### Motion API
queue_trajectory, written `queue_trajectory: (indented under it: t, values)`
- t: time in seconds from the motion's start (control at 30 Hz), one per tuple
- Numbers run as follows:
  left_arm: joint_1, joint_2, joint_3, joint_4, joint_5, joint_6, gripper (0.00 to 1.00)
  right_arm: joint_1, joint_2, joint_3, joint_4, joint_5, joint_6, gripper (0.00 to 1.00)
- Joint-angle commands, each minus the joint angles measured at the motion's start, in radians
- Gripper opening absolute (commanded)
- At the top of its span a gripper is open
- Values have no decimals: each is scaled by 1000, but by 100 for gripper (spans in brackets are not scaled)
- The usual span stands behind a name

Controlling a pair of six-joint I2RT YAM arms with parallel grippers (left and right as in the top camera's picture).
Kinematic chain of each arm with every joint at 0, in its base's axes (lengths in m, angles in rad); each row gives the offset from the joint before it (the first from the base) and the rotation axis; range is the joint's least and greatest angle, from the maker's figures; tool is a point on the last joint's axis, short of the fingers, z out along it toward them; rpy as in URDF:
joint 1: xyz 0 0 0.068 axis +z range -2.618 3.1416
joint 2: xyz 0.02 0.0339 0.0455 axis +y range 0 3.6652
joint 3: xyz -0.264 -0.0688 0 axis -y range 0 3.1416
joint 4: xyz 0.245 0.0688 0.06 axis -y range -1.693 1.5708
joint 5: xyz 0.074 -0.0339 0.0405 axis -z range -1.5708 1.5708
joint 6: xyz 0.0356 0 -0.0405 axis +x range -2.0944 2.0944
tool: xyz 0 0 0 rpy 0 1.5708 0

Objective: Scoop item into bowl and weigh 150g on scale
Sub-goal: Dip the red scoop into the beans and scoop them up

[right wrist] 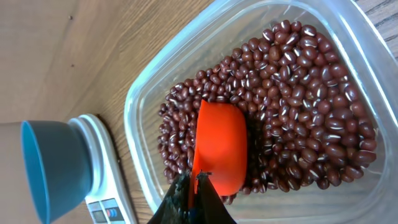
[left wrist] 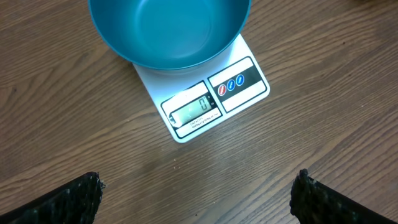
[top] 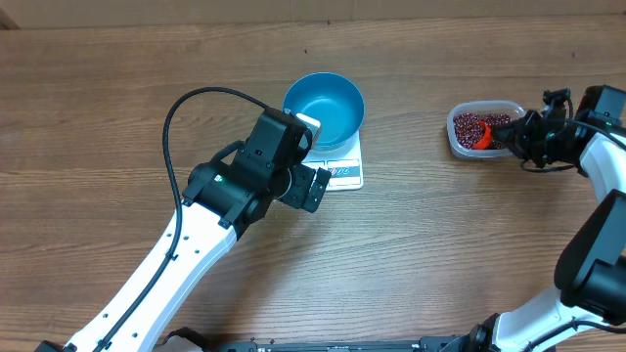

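Note:
The blue bowl (top: 324,108) stands empty on the white scale (top: 344,174), whose display (left wrist: 194,109) reads zero. My left gripper (top: 305,186) hovers just in front of the scale, open wide, with bare wood between its fingertips (left wrist: 81,196). At the right, dark red beans (right wrist: 298,106) fill a clear plastic tub (top: 481,128). My right gripper (right wrist: 198,183) is shut on the thin handle of an orange scoop (right wrist: 219,146), and the scoop's back faces the camera as it lies in the beans. The bowl (right wrist: 50,165) and scale (right wrist: 102,174) also show in the right wrist view.
The left arm's black cable (top: 186,112) loops above the table left of the bowl. Bare wooden tabletop (top: 430,225) lies between the scale and the tub. The table's far edge (top: 313,22) runs behind the bowl.

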Motion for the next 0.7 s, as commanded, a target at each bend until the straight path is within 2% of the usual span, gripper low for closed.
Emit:
queue_trajectory:
  t: [0.0, 0.67]
  values:
    - [-2, 4, 12, 0, 5, 23, 100, -29, 5, 10, 0, -84, 8, 4]
    - [-2, 4, 12, 0, 5, 23, 100, -58, 5, 10, -3, -94, 29, 4]
